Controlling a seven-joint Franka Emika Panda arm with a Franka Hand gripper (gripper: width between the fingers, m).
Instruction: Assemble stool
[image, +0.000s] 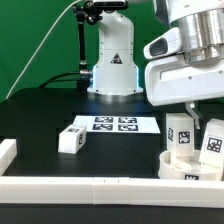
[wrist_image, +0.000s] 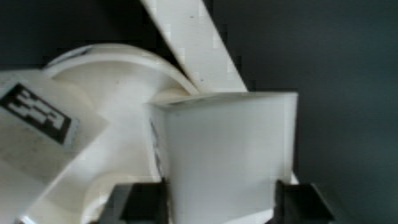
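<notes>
My gripper (wrist_image: 217, 205) is closed on a white leg (wrist_image: 222, 140). In the wrist view the leg fills the gap, and my dark fingers (wrist_image: 134, 205) press against its two sides. Just behind it lies the round seat (wrist_image: 107, 85), with a black-and-white tag (wrist_image: 36, 110) showing at its side. I cannot tell whether that tag sits on the seat or on another part.

In the exterior view a white rail (image: 80, 185) runs along the near edge of the black table (image: 40, 115). The seat (image: 185, 167) lies just behind the rail, at the near corner on the exterior view's right. Two tagged legs stand upright on the seat. The one I hold (image: 180, 135) is directly under my gripper (image: 190, 108), and the second leg (image: 212, 142) stands just beside it, toward the exterior view's left.

Farther in, around the middle of the table, a loose leg (image: 72, 138) lies on its side, well apart from the seat. Just beyond it lies the flat marker board (image: 115, 124), close to the loose leg but not touching it. At the far edge stands the arm's base (image: 112, 60), in front of a green backdrop (image: 35, 40).
</notes>
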